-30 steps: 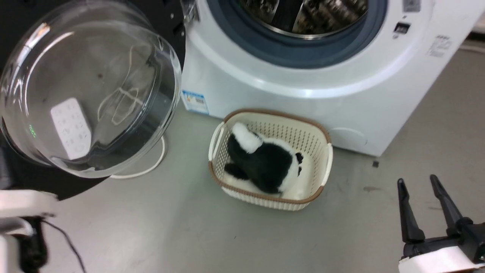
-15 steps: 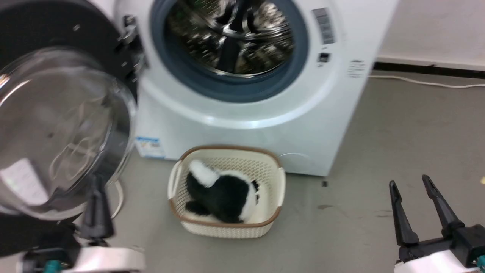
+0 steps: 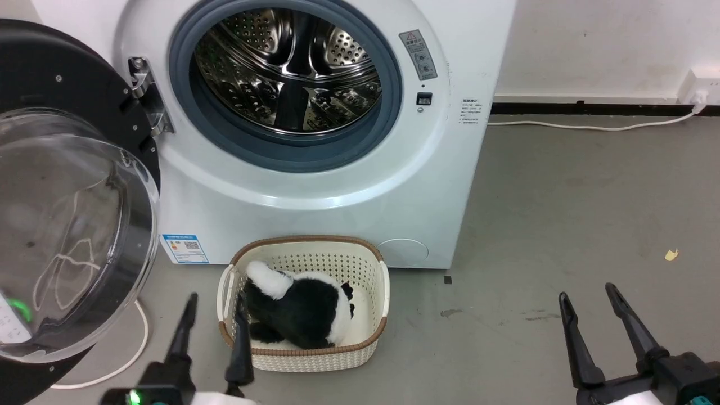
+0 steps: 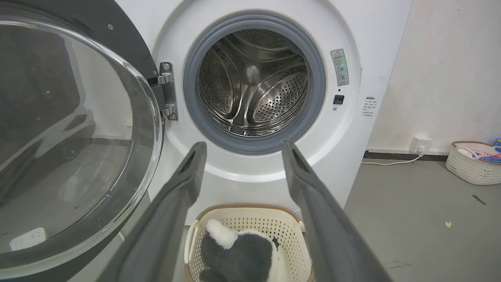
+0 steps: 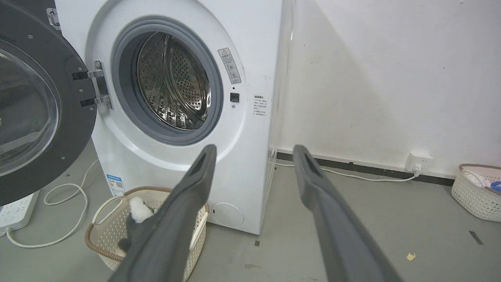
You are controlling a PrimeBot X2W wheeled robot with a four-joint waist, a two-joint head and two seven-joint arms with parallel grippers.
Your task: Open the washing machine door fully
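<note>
The washing machine stands before the wall, its door swung out to the left on a hinge beside the drum. On the floor just before the machine sits a basket — a plush toy lies in it. The left gripper hangs near the basket's left side; the right gripper is well apart, to the right.

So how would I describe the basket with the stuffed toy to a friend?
Find the white washing machine; on the floor right in front of it, below the open drum, sits a cream basket with a brown rim. Unlike the other pale basket off by the wall socket, it holds a black-and-white plush toy.
</note>
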